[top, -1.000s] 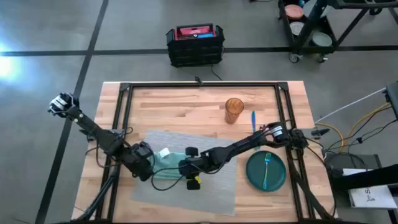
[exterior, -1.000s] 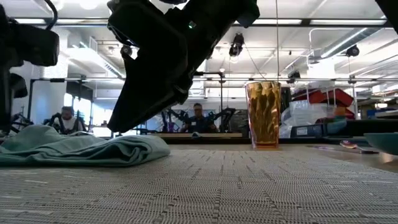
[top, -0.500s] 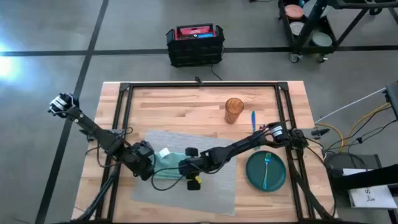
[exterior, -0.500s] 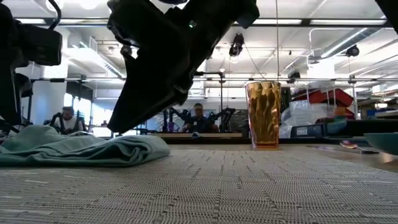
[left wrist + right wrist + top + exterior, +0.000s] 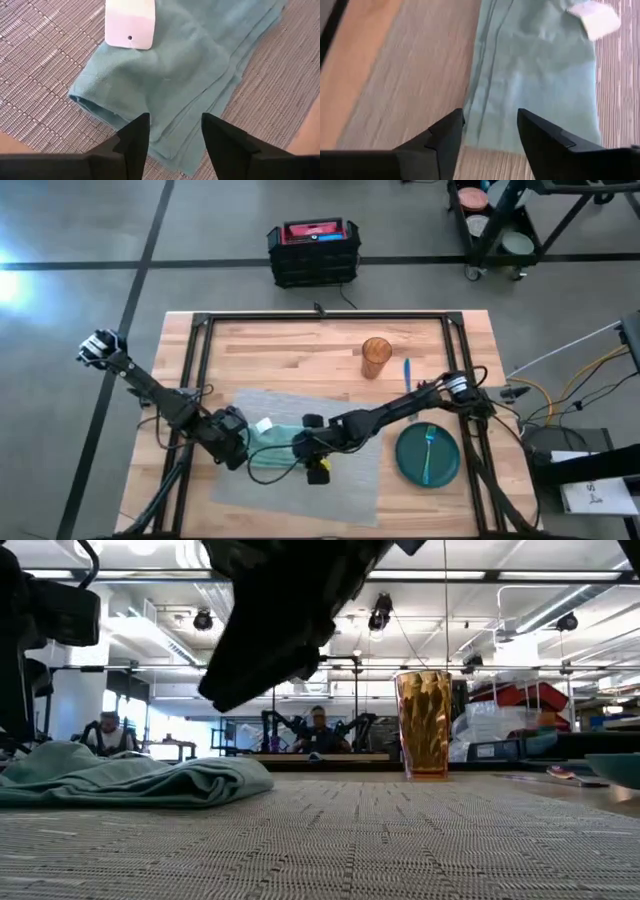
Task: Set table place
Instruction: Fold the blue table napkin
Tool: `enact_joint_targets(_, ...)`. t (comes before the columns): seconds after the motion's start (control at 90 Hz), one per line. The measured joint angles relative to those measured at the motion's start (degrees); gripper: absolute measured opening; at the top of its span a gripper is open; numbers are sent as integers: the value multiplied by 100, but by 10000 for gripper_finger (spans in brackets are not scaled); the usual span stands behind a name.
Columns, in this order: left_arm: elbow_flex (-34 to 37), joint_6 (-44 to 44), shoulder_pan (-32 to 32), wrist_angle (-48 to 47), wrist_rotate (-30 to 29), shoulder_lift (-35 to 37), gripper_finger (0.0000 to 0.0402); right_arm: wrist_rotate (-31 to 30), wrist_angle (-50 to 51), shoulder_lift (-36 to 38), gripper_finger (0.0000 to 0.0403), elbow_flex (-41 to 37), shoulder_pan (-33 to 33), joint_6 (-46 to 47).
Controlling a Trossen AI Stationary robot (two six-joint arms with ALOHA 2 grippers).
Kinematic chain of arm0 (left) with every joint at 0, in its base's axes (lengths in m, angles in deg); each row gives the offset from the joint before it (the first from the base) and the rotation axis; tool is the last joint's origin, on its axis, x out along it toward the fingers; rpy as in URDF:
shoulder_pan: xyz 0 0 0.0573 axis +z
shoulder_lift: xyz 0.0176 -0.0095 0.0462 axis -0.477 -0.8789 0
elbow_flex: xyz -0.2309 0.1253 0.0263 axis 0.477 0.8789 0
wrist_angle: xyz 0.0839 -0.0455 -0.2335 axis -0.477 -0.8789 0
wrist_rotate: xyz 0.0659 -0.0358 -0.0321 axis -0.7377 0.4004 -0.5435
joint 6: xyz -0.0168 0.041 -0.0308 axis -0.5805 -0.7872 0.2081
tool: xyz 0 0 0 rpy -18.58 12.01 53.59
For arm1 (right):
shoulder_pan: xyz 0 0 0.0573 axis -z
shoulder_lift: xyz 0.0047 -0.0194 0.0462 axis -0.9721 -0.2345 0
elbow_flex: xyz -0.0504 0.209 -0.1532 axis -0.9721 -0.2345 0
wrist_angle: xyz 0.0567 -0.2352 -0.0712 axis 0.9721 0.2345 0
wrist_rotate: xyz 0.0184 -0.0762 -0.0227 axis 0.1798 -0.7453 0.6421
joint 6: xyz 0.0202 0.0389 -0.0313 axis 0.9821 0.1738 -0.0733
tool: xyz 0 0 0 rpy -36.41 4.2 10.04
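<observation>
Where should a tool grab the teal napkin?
Probably the napkin's stacked folded edge, coming straight down from above. It lies flat on the grey placemat, so only that slightly raised edge offers a pinch. Left tool is open above it.

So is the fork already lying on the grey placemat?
No, in the high view the fork lies on the dark green plate, which sits on bare wood right of the placemat.

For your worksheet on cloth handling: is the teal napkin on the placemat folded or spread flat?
Folded. The teal napkin shows stacked layered edges along one side, and in the low view it lies in a low, layered stack on the placemat.
</observation>
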Motion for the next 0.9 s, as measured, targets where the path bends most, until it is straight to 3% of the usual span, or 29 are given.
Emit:
enact_joint_targets(0.5,0,159,-27,143,42,-28,186,-52,-1639,189,213,-820,-40,394)
enact_joint_targets(0.9,0,365,-76,-68,44,-28,165,-52,-1759,194,204,-822,-79,158)
